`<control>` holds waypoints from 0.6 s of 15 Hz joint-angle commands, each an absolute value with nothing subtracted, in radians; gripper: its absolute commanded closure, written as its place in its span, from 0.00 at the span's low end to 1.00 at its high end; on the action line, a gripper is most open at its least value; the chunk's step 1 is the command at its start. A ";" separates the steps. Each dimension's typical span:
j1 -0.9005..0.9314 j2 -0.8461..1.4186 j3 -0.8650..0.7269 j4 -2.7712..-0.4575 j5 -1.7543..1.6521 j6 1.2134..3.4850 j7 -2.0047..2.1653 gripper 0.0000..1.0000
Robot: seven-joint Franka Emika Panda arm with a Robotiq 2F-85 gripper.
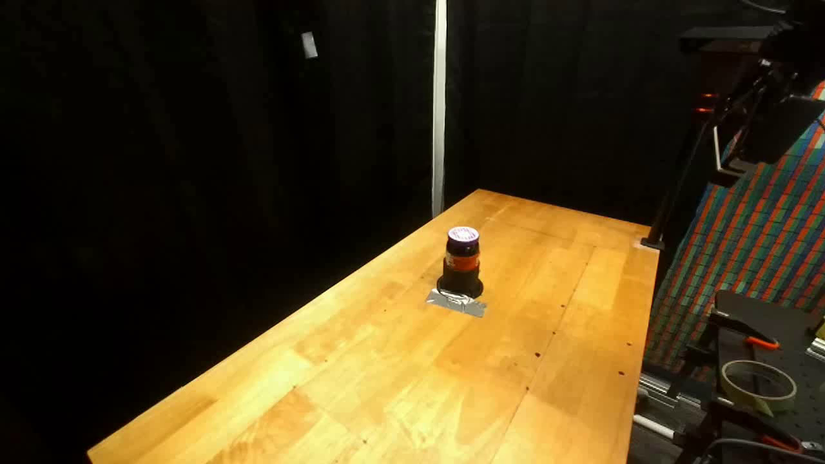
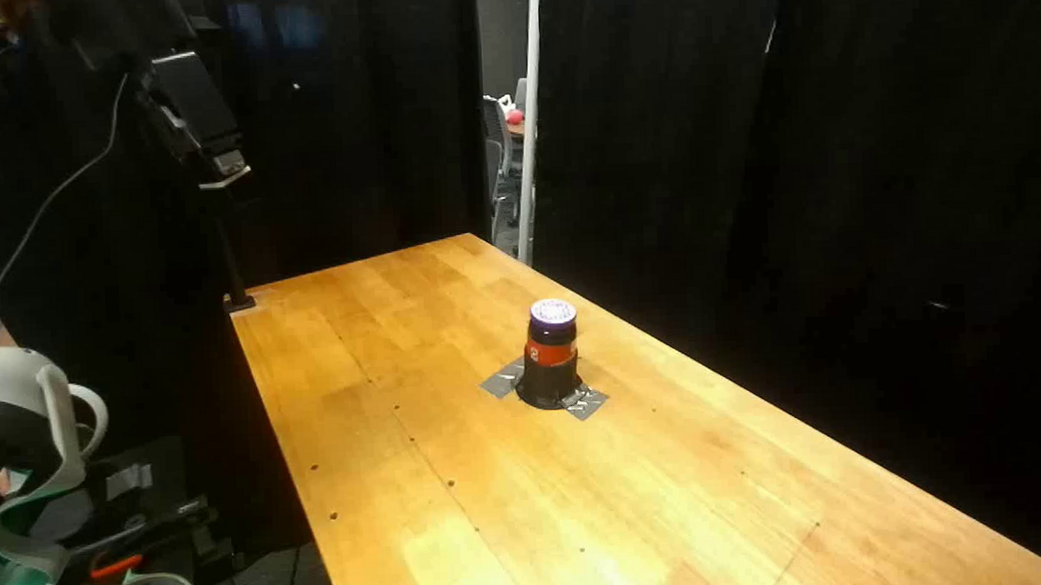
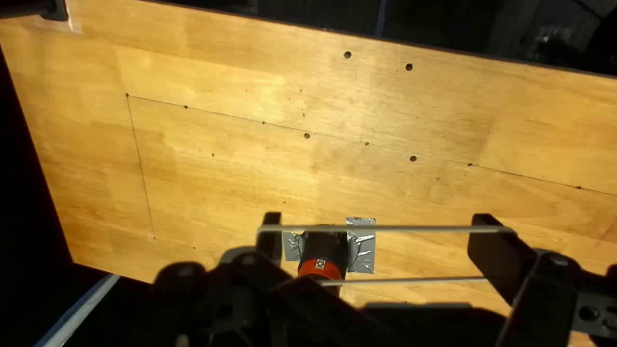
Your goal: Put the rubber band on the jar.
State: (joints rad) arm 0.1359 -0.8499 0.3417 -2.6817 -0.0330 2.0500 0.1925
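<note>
In both exterior views the desk [image 1: 387, 399] stretches long, its side edge running beside black curtains [image 2: 654, 149] and the opposite edge lying beyond a scatter of dark holes [image 1: 537, 354]. The jar [image 2: 551, 352] stands upright nearer the curtain-side edge, with a broad spread of wood between it and the holed side. A black post [image 2: 236, 289] rises from a far corner. In the wrist view the end effector [image 3: 381, 241] has its fingers [image 3: 496, 260] spread wide, and a pale rubber band [image 3: 419, 228] is stretched around both in two strands. The jar shows past the band, close to the finger at picture left and partly hidden by the linkage; one strand crosses at the foot of its black base [image 3: 327, 246], the other just below its orange-red label [image 3: 330, 271]. The drop between band and jar cannot be told. Grey tape [image 3: 361, 260] lies on the wood at two sides of that base, and a purple-rimmed lid [image 2: 553, 311] tops the jar. A pale pole [image 1: 439, 109] stands among the curtains, a chair [image 2: 498, 137] shows through a gap, and beside the desk are a tape roll [image 1: 776, 403] and a checked cloth [image 1: 735, 245]
</note>
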 commanded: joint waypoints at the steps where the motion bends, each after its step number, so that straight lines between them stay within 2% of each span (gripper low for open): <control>1: 0.153 -0.845 0.327 -2.677 -0.048 2.047 0.205 0.00; 9: 0.153 -0.823 0.321 -2.658 -0.041 2.067 0.198 0.00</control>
